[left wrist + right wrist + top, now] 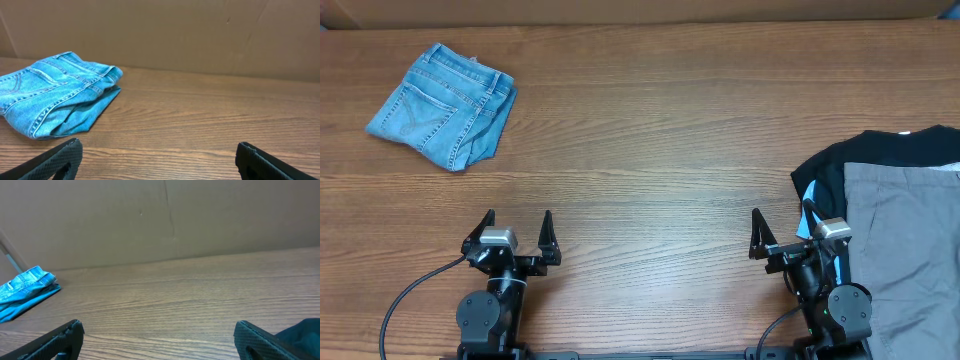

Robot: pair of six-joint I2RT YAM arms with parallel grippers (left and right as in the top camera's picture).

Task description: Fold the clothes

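Observation:
The clothes, a wide pair of grey-khaki shorts (905, 250), lie at the table's right edge in the overhead view, partly out of frame and on top of a black garment (855, 155). My right gripper (782, 215) stands open just left of that pile, with its right finger close to the black cloth. In the right wrist view the right gripper (159, 327) holds only bare wood between its fingers. My left gripper (518, 218) stands open near the front left with nothing in it. The left wrist view shows the left gripper (159, 149) the same way.
A folded pair of blue denim shorts (445, 108) lies at the far left, also seen as blue denim (55, 95) ahead of the left gripper. A cardboard wall (160, 220) backs the wooden table (650, 140). Dark cloth (300, 330) shows by the right finger.

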